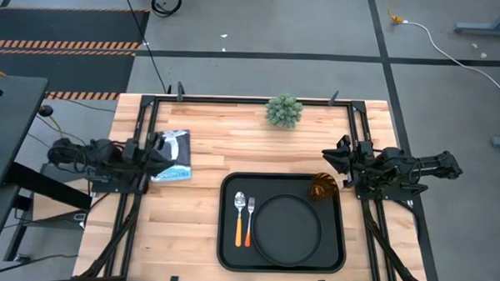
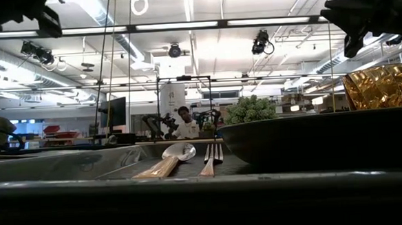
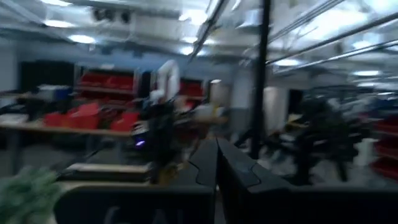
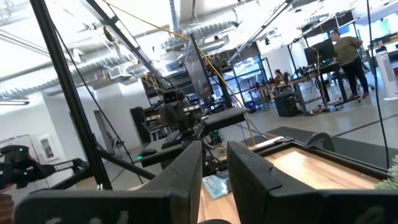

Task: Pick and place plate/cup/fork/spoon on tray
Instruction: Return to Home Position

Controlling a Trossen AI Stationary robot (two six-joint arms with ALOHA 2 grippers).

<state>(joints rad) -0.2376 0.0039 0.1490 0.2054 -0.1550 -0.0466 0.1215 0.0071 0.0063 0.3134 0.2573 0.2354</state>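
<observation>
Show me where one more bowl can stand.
Bare wood: left of the tray, beside the blue packet; also between the plant and the tray. The tray is crowded with plate, cup, fork, spoon. Left gripper and right gripper wait at the table's sides.

Spoon (image 2: 172, 155) beside fork (image 2: 211, 157) on tray (image 2: 122, 188)
</observation>
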